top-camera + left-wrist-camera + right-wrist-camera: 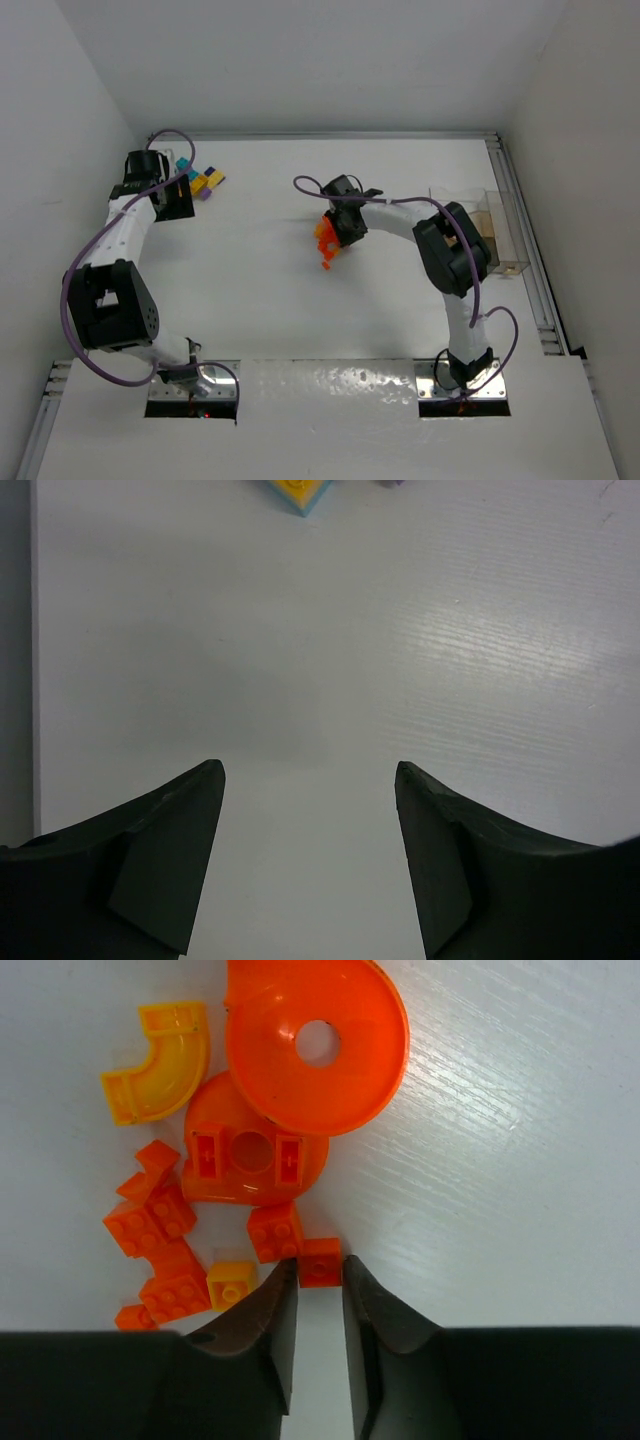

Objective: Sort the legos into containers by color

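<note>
Containers (505,245) partly behind right arm (452,250)

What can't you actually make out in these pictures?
- Top view: what lies in the clear plastic bins; the right arm covers part.
- Left wrist view: a yellow-and-teal brick, cut by the top edge.
- Right wrist view: whether the right gripper pinches the small orange square brick at its tips.
</note>
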{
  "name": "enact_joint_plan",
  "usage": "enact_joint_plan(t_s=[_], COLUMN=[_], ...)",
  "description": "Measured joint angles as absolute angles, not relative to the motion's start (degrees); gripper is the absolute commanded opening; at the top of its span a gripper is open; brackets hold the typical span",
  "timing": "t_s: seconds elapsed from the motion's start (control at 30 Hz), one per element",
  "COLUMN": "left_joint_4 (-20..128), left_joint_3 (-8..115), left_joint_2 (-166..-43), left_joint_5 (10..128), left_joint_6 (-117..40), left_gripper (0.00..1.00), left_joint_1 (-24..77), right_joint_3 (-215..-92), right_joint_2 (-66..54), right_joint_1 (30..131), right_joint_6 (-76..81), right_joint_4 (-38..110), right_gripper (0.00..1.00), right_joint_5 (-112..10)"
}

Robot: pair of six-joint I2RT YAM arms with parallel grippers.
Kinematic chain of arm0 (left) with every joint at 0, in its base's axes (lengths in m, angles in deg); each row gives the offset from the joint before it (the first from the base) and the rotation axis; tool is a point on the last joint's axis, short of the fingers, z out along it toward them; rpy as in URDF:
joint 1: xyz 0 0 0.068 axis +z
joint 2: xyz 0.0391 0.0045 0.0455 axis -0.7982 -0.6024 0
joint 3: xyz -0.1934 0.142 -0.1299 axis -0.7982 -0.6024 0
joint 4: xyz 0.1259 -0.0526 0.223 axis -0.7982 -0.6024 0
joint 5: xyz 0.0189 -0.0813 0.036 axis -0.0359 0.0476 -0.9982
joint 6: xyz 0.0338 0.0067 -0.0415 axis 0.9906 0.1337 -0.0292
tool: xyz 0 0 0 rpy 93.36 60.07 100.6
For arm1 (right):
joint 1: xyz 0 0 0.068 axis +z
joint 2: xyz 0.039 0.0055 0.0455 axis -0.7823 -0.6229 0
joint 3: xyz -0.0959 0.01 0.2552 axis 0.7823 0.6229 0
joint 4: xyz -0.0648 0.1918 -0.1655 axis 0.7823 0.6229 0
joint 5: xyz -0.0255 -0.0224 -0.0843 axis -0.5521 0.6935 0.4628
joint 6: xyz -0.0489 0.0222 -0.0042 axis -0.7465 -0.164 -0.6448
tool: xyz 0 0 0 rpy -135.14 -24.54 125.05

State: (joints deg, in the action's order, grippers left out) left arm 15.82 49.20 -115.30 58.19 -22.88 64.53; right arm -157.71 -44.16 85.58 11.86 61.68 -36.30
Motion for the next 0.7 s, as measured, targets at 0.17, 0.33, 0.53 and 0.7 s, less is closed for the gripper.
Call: enact_joint_plan(t_s=[0.17, 0.33, 0.53, 0.7], left_joint_4=[15.82, 15.82, 15.91, 16.15], left_joint_3=[49.2, 49.2, 49.2, 49.2], left_joint_2=[-115.3, -115.3, -115.3, -115.3], left_joint_5=[58.08, 57.95, 58.1, 58.36], left_joint_6=[-22.88, -22.86, -22.62, -22.42], left_gripper=[0.67, 0.67, 0.67, 0.67], left_joint_1=[64.53, 64.53, 64.53, 64.53], right_joint_3=[-157.8, -156.95, -150.11, -142.5], right_joint_2=[-44.25, -42.74, -25.69, -10.13], right_joint_1=[85.58, 85.15, 76.12, 58.44], right_joint_6=[12.07, 13.08, 18.26, 22.59], right_joint_4=[61.07, 61.42, 63.87, 63.14], right_gripper=[0.0, 0.0, 0.0, 0.0], right_joint_5=[-36.11, -35.15, -34.07, -28.15])
